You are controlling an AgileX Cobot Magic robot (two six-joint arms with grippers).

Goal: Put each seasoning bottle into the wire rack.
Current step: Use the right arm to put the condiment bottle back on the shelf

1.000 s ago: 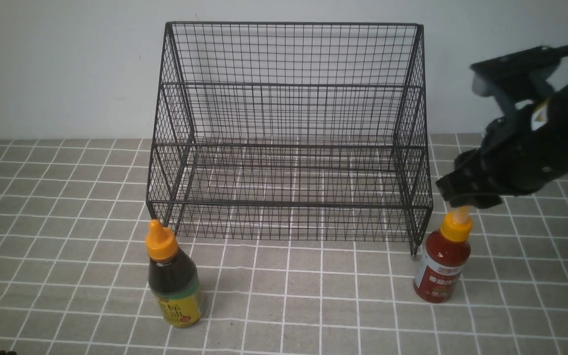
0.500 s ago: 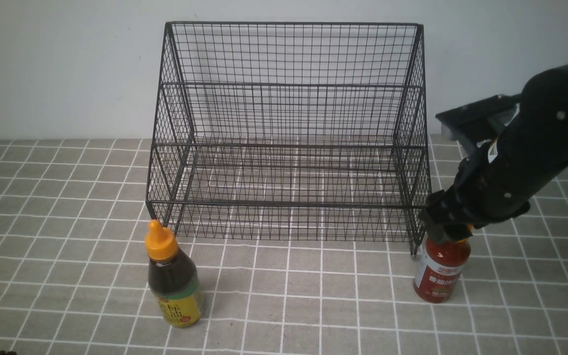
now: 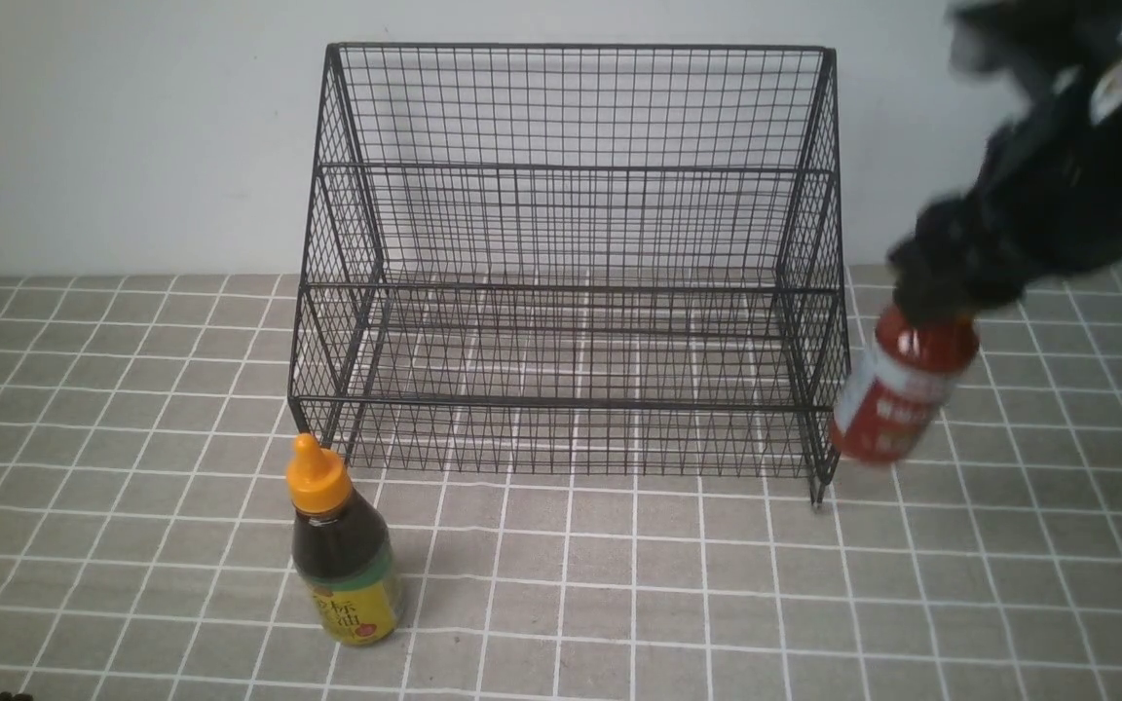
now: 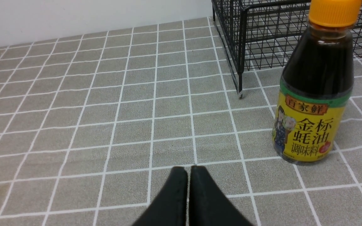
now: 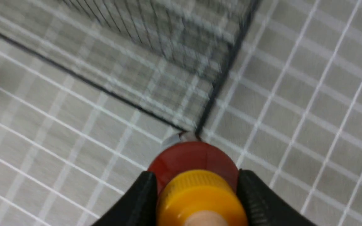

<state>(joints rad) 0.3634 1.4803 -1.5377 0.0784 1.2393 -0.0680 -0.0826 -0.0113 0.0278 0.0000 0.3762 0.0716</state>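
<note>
Beside the right end of the rack (image 3: 571, 224), the right end effector (image 3: 936, 292) grips the red bottle (image 3: 897, 389) by its cap, tilted above the counter (image 3: 132, 389), while the brown bottle (image 3: 345, 555) stands before the rack's left corner and the left end effector (image 4: 189, 175) is closed and empty, so neither bottle is in yet.

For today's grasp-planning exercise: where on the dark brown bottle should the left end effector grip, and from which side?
Likely best: grip the orange cap of the dark brown bottle from above: it stands upright, and the cap is narrower than the body. The left end effector, now shut, must open first.
</note>
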